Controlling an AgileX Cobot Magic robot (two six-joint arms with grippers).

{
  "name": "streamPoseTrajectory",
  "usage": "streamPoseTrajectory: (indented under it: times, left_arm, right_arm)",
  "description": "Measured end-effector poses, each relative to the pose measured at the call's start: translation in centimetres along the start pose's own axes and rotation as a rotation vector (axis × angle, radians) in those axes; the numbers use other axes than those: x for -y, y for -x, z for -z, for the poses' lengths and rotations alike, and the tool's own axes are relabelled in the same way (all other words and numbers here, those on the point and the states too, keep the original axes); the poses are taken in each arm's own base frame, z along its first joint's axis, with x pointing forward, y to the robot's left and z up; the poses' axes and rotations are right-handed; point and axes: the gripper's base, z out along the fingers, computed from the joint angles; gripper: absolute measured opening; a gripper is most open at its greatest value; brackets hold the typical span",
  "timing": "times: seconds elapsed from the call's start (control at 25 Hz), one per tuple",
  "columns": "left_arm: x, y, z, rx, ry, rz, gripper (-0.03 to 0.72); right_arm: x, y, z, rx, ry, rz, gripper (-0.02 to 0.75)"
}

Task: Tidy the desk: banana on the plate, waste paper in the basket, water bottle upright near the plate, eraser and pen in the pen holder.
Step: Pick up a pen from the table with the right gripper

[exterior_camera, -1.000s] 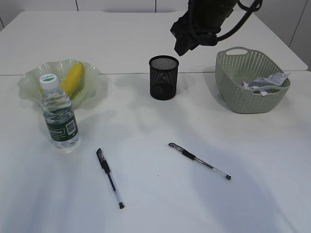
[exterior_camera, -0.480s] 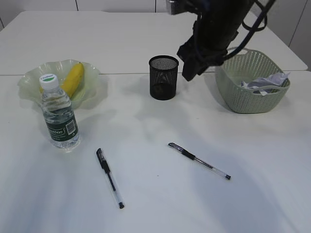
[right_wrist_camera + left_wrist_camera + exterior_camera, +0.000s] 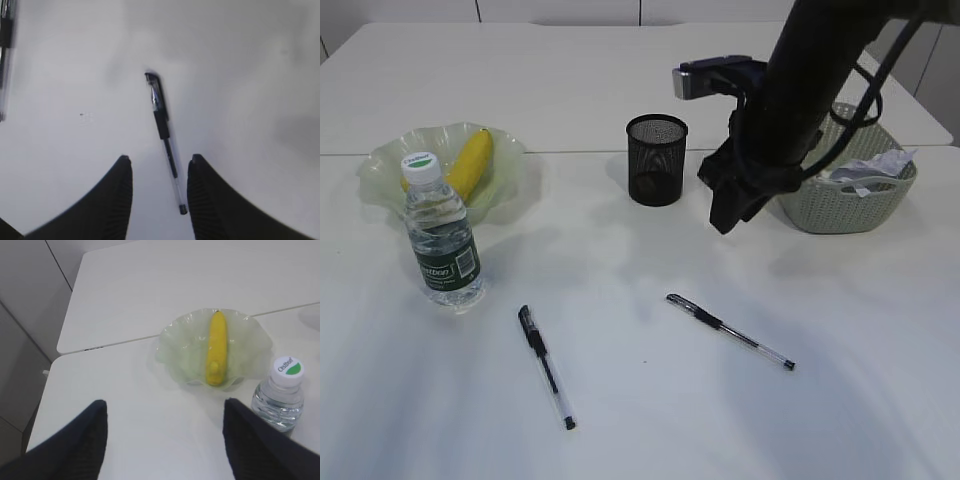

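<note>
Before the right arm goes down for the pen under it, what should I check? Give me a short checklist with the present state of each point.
1. Right gripper open and empty: ok.
2. Right pen lined up between the fingers in the wrist view: ok.
3. Table around that pen free of other things: ok; the left pen lies well apart.
4. Pen holder upright with its mouth open: ok.
5. Eraser already in the holder: cannot tell.
6. Left gripper out of the way, near the plate: ok.
</note>
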Motion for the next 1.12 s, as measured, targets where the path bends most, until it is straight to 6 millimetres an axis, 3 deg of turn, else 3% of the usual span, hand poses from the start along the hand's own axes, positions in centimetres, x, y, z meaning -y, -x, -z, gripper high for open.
streamPoseTrajectory:
  times: [0.4, 0.8, 1.12]
  left_arm:
    - [0.0, 0.0, 0.0, -0.002, 0.0, 0.0, 0.512]
    - [0.0, 0.0, 0.0, -0.002, 0.0, 0.0, 0.503]
    - [0.0, 0.0, 0.0, -0.002, 0.0, 0.0, 0.498]
  right_arm:
    - [-0.8, -3.6, -5.5, -0.141, 0.082, -0.025, 0.282]
    - [-3.3, -1.9, -7.4, -0.035, -0.067, 0.177, 0.282]
    - [-3.0, -1.8, -10.9, -0.087, -0.122, 0.22, 0.282]
